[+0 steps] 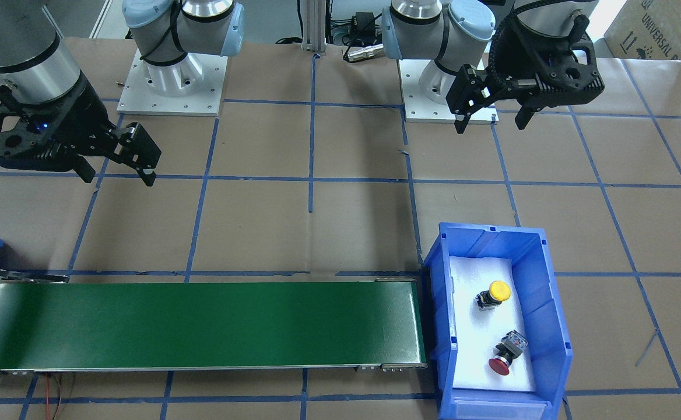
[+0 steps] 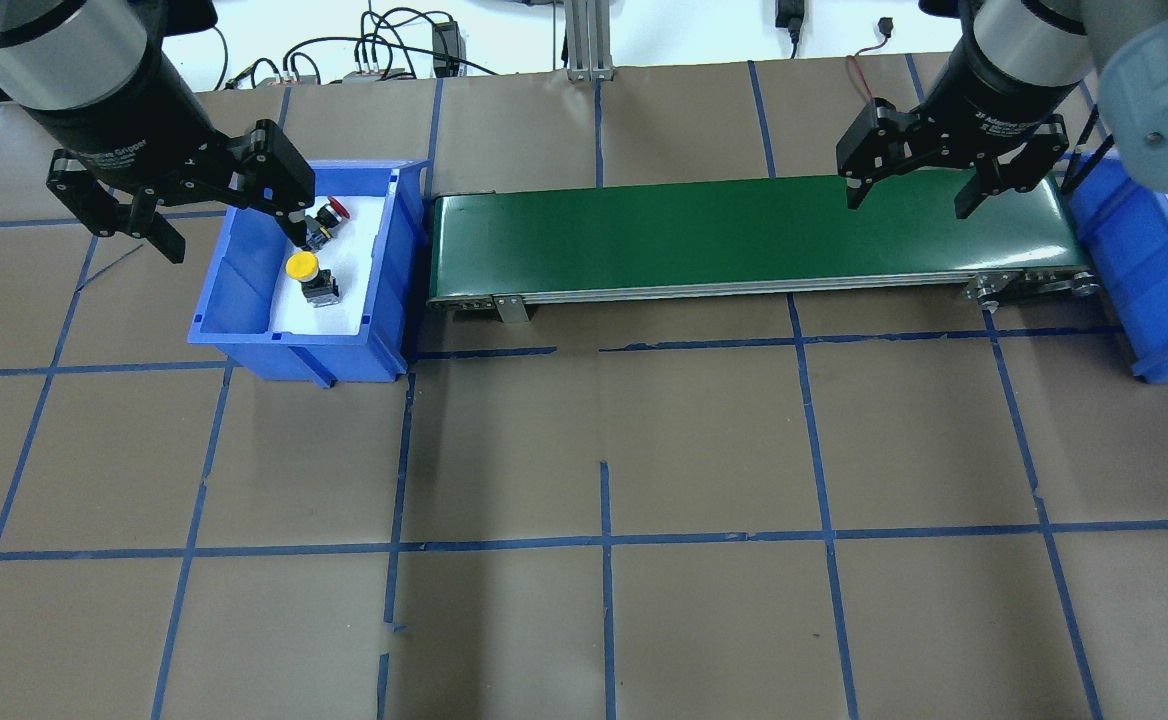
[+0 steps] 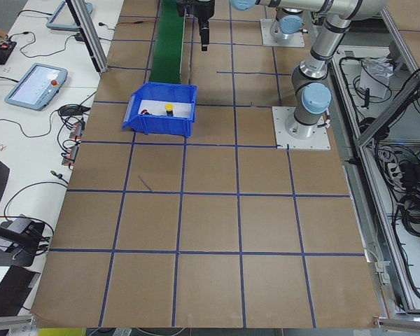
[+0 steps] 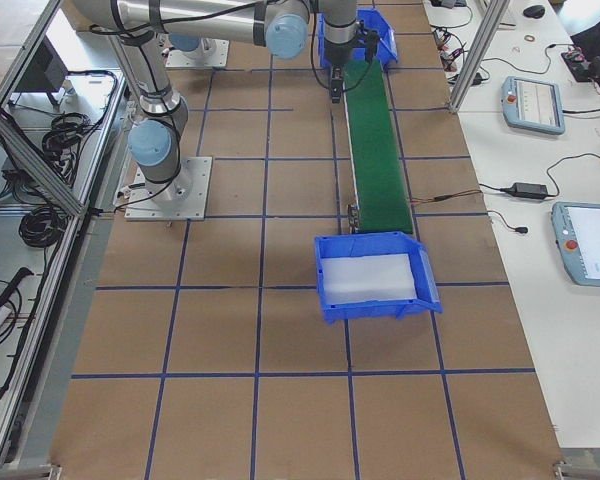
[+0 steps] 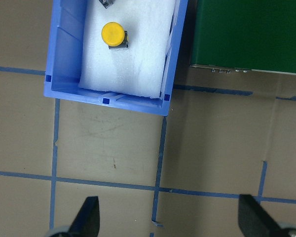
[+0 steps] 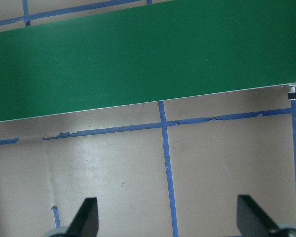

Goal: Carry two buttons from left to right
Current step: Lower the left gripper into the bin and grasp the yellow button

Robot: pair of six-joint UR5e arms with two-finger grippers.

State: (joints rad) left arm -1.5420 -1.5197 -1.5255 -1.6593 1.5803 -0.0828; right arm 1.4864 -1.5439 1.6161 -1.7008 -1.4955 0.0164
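Left end effector (image 1: 492,123) released, jaws wide, nothing held; hangs over table (image 1: 346,233) on the robot's side of blue bin (image 1: 550,303). Yellow button (image 1: 495,293) and red button (image 1: 505,356) lie apart on white pad (image 1: 473,350) inside that bin, at one end of green belt (image 1: 200,324). Right end effector (image 1: 119,177) likewise released, empty, above table beside the belt's other end, near second bin (image 2: 1144,250).

A box (image 1: 658,26) off the bench (image 1: 352,146) corner reads "UNIVERSAL"; the left claw (image 2: 236,249) and right claw (image 2: 907,205) bodies bear small print ending "Gripper".
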